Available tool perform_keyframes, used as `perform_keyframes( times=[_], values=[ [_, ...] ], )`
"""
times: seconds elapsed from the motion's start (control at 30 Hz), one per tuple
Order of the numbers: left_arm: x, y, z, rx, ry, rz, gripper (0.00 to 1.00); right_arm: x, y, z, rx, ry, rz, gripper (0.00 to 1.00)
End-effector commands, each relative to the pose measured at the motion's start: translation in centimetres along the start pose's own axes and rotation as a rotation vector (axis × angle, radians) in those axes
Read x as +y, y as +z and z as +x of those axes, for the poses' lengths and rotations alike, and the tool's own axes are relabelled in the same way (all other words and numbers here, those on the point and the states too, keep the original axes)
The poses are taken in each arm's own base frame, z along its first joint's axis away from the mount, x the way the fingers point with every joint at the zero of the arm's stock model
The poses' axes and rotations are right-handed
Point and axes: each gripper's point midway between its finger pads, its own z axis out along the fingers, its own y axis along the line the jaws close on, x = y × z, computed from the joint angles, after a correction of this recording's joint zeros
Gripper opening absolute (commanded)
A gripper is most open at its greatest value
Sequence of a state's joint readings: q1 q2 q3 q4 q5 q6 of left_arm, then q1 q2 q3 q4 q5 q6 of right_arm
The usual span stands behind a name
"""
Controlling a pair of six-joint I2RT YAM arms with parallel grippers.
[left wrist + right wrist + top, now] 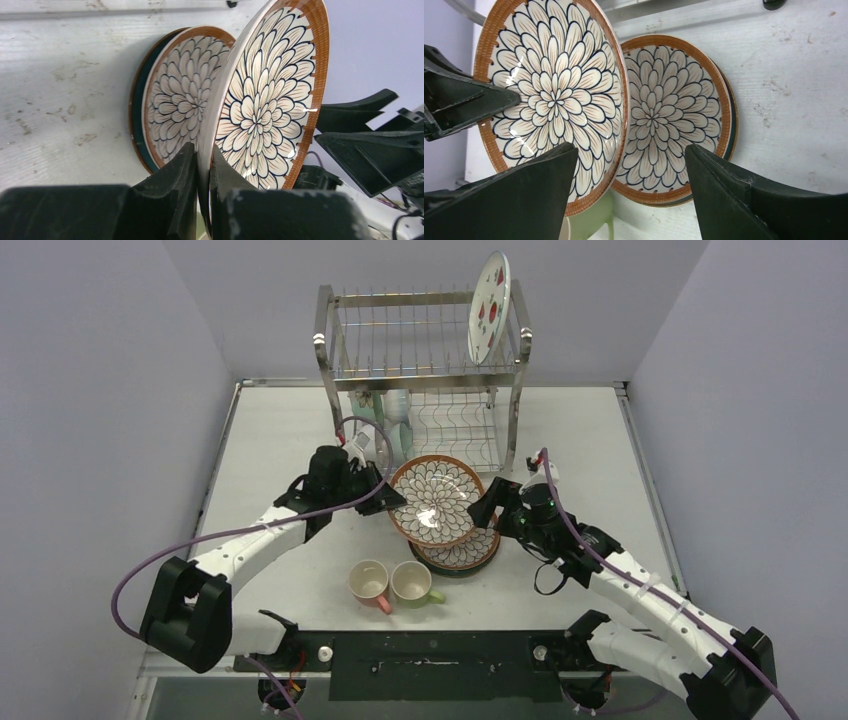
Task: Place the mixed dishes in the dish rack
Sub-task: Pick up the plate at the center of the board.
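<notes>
Left fingers (185, 182) clamp plate (270, 100) rim, tilted up, likely for rack (400, 300) slots; right fingers (539, 192) spread wide, empty.

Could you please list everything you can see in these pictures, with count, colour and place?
dish rack: one, shiny steel, two tiers, far end of table
strawberry plate: one, white and red, upright on upper tier, right side
bowls: count unclear, pale green and white, lower tier, left
petal plate: one, brown-rimmed, held tilted above the stack
plate stack: at least two, petal-patterned top, table centre
pink mug and green mug: one each, side by side, near edge
table: one, white
left gripper: shut on the petal plate's rim
right gripper: open, at the plate's other edge
</notes>
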State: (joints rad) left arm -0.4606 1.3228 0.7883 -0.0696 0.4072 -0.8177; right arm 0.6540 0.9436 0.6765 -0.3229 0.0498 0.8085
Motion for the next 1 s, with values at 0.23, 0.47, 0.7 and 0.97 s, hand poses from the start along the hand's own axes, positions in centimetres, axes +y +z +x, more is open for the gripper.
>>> perform_keyframes(
  times=[0.23,0.47,0.7,0.97],
  values=[
    [-10.1,-5.2,-3.4,-0.130,0.050,0.407,0.00,5.4,-2.9,-2.9,-0.052,0.118,-0.249,0.81],
    [-11.3,-6.6,-3.3,-0.150,0.053,0.471,0.00,7.8,-4.0,-4.2,-0.078,0.183,-0.345,0.69],
    [-11.2,-7.2,-3.3,-0.167,0.056,0.472,0.00,9.7,-5.0,-4.7,-0.093,0.179,-0.388,0.52],
    [-11.2,-7.8,-3.4,-0.184,0.059,0.474,0.00,10.9,-5.6,-4.9,-0.105,0.170,-0.406,0.29]
  ],
)
